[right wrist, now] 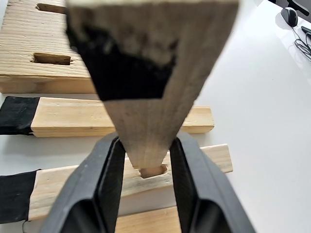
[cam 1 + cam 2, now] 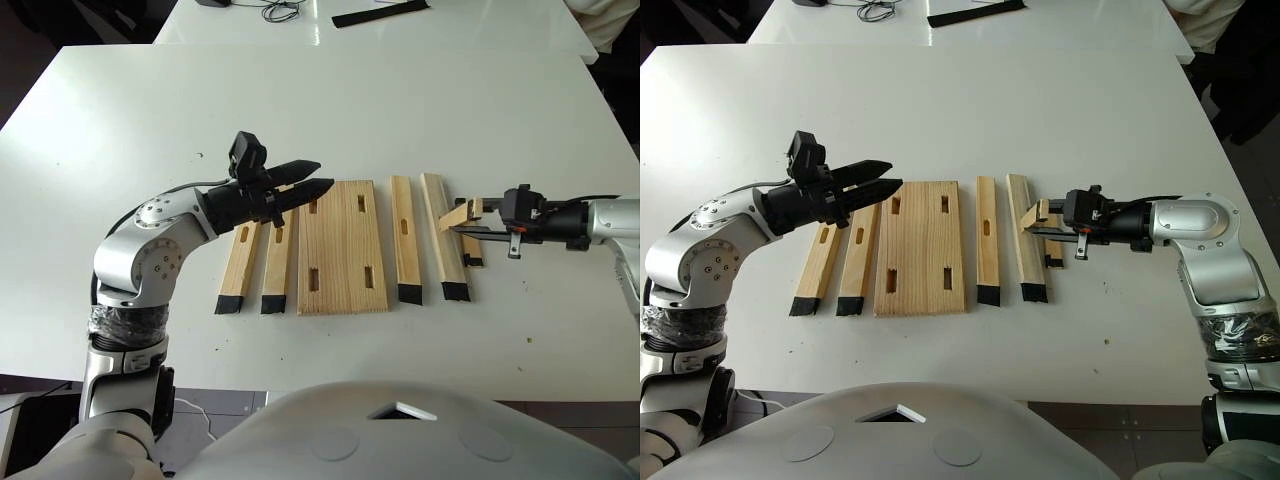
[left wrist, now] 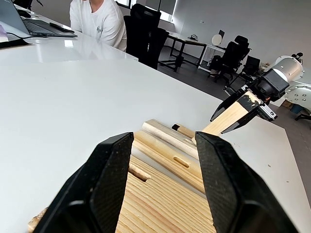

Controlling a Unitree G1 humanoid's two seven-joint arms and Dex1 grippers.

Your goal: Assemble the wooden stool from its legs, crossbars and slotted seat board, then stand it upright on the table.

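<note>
Right gripper is clamped on a short crossbar, held tilted just above a slotted leg that lies directly beneath it. Left gripper hovers with its fingers spread and empty. The seat board lies flat just below and beyond its tips. Assembly looks barely begun: no joint appears made, the other legs lie loose, and the stool is far from standing.

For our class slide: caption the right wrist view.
Right gripper shut on a short crossbar over slotted legs on the table.
</note>
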